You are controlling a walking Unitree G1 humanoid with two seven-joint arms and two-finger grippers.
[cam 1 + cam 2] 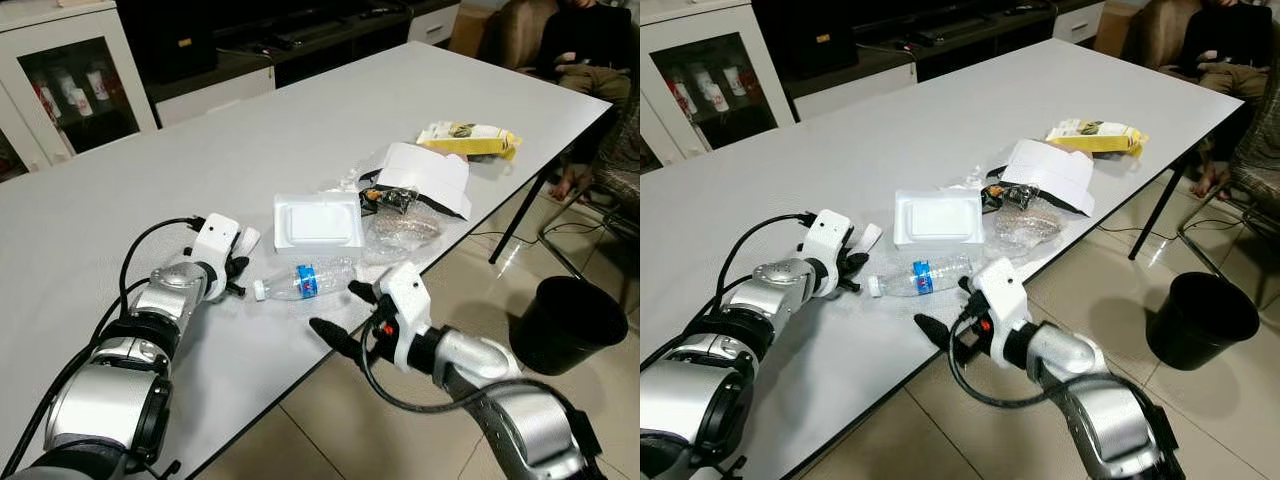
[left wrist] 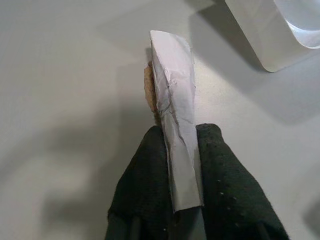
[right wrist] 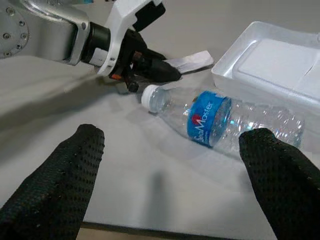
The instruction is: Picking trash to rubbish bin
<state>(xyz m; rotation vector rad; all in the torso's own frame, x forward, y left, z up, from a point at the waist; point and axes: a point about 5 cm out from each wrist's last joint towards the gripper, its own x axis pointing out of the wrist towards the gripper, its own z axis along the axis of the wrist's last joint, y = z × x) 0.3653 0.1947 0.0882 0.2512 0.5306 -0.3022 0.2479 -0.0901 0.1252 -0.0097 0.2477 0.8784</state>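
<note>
Well in from the near edge of the white table (image 1: 120, 210), left gripper (image 1: 240, 262) clenched on a folded scrap of paper (image 2: 175, 125), pinched flat between both fingers just above the tabletop. Right gripper (image 1: 345, 318) spread wide, hovering at the table's edge, its fingers (image 3: 55, 185) short of a clear plastic bottle (image 1: 305, 280) that lies on its side, cap toward the left gripper.

Other trash well beyond: white foam tray (image 1: 318, 220) near the bottle's far side, crumpled clear wrap (image 1: 400, 232), white paper bag (image 1: 430, 175), yellow snack packet (image 1: 470, 135). Black rubbish bin (image 1: 567, 322) on the floor, off to the robot's right, below table level.

Risks, as I judge them:
- Bottle is round and light; a closing finger may roll it off the edge or into the tray.
- Grippers sit near each other; reaching in could knock the left arm.
- Paper held by a thin pinch; could slip on the swing toward the bin.
- Bin is across from the left arm; a short drop lands on the floor.
</note>
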